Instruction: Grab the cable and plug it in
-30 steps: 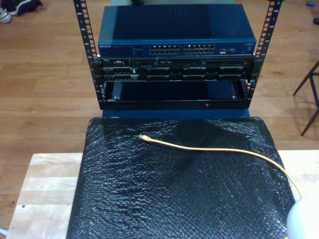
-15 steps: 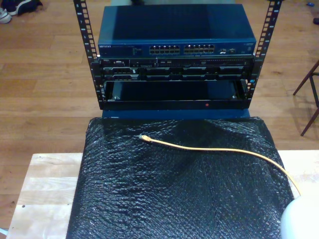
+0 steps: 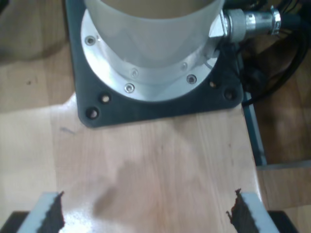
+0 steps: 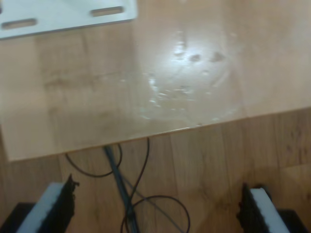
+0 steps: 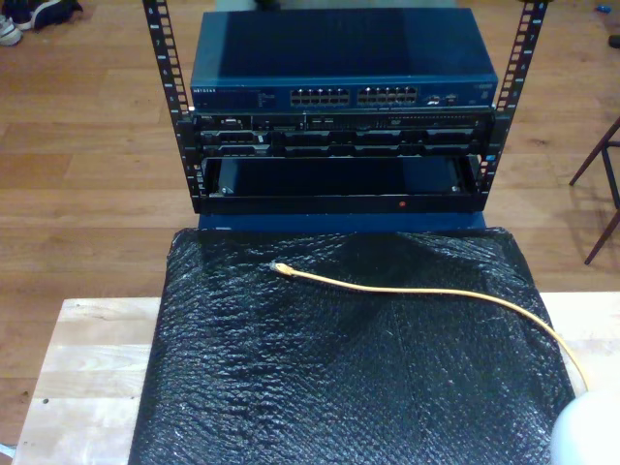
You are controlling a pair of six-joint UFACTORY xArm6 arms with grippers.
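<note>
Yellow cable [image 5: 426,291] loose on black mat [image 5: 339,387], NETGEAR switch [image 5: 344,73] beyond, my first gripper [image 3: 146,213] and my second gripper [image 4: 160,208] both spread apart over bare wood.

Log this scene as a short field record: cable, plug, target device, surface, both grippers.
cable: yellow network cable, lying loose across the black mat
plug: clear end, pointing left, roughly along the rack's front
target: blue network switch, port rows facing the mat
my first gripper: open, over the wooden table
my second gripper: open, past a table edge, above floor
</note>
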